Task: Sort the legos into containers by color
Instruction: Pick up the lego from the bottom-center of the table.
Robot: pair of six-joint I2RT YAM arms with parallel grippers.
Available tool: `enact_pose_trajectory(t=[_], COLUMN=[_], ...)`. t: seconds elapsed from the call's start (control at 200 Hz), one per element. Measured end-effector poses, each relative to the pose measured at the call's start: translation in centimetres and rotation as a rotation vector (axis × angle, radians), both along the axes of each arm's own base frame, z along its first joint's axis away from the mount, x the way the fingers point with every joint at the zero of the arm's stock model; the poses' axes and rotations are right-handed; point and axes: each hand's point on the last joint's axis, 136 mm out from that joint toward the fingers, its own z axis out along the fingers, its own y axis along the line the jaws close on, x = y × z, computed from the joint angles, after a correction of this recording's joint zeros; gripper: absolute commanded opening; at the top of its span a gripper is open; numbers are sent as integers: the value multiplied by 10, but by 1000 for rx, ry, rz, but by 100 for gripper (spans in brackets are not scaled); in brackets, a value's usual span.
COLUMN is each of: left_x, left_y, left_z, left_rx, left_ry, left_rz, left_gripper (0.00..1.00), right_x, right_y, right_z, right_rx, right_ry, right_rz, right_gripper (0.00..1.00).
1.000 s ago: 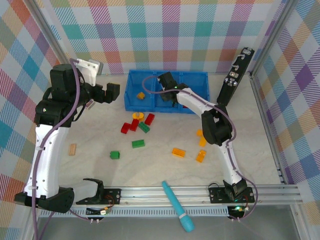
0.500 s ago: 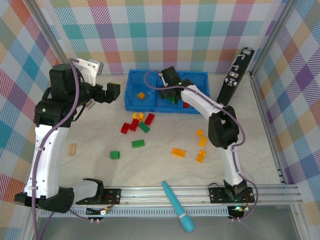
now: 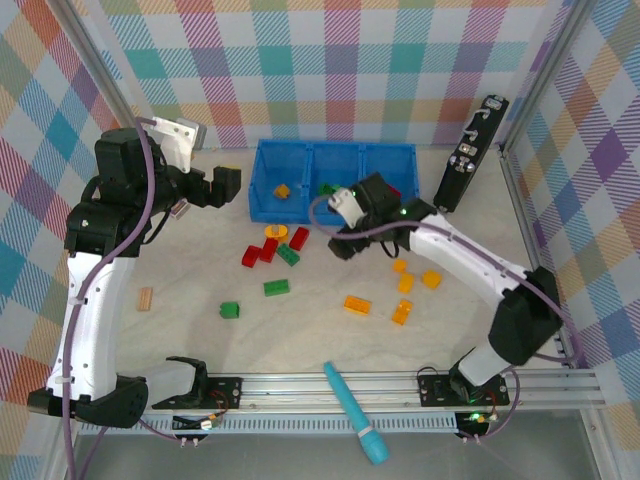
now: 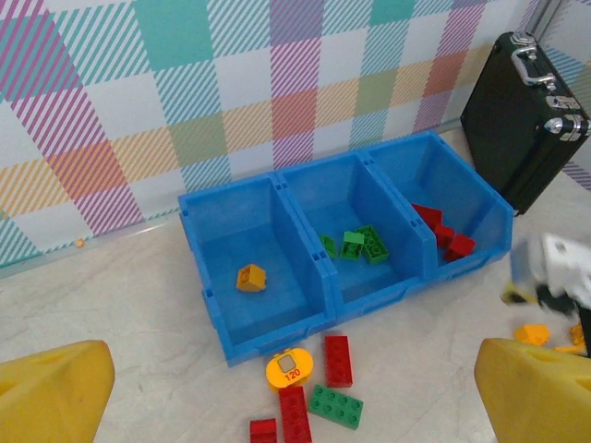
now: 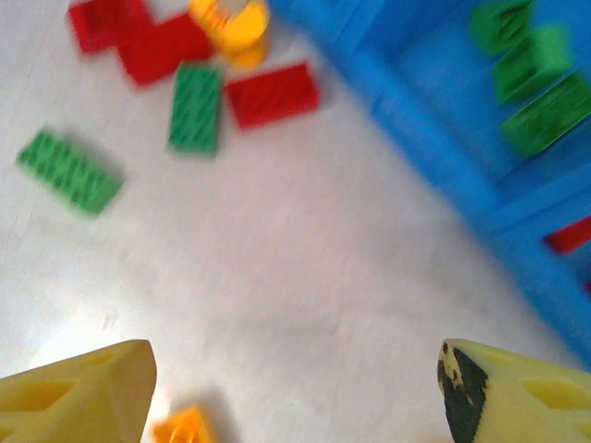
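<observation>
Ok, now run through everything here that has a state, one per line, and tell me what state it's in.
Left gripper: open, empty.
Right gripper: open, empty.
Left compartment: holds one orange brick.
Middle compartment: holds green bricks.
Right compartment: holds red bricks.
Black case: shut, standing on end.
Teal tool: lying flat at the near edge.
Loose bricks: scattered on the table, unsorted.
</observation>
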Motion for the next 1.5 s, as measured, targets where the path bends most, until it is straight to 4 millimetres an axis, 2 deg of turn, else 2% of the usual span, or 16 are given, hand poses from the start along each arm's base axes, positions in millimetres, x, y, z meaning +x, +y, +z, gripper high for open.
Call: enact_pose_trajectory(t=[0.135, 0.21, 0.34, 0.44, 0.59, 0.73, 1.01, 1.11, 1.225, 1.395, 1.5], left_x=[0, 0, 3, 5, 5, 4, 4, 4, 5, 5, 6], left_y=[-2, -3, -4, -4, -4, -4, -2, -2, -1, 0, 0], left_z=[2, 1, -1, -2, -2, 1, 5, 5, 4, 4, 3], left_rx=[-11, -16, -19, -21, -21, -22, -23, -21, -18, -16, -15], left_ry=[1, 5, 15, 20, 20, 15, 4, 4, 4, 4, 8], left_rz=[-6, -10, -11, -9, -9, -8, 0, 3, 10, 16, 17], left_gripper=[100, 100, 100, 100, 100, 100, 100, 100, 100, 100, 100], right_x=[-59, -88, -112, -119, -123, -115, -98, -96, -97, -105, -109], right_y=[-14, -23, -23, -16, -13, -15, -14, -12, -11, -9, -7], right_z=[-24, -31, -38, -52, -87, -115, -157, -159, -161, -164, -165], right_rx=[-15, -5, -13, -59, -160, -259, -393, -405, -409, -386, -375], right_ry=[35, 33, 23, 38, 70, 75, 91, 97, 111, 173, 201], right_rz=[90, 139, 210, 258, 312, 327, 331, 336, 353, 373, 381], right_gripper=[83, 88, 92, 93, 93, 93, 91, 87, 79, 51, 40])
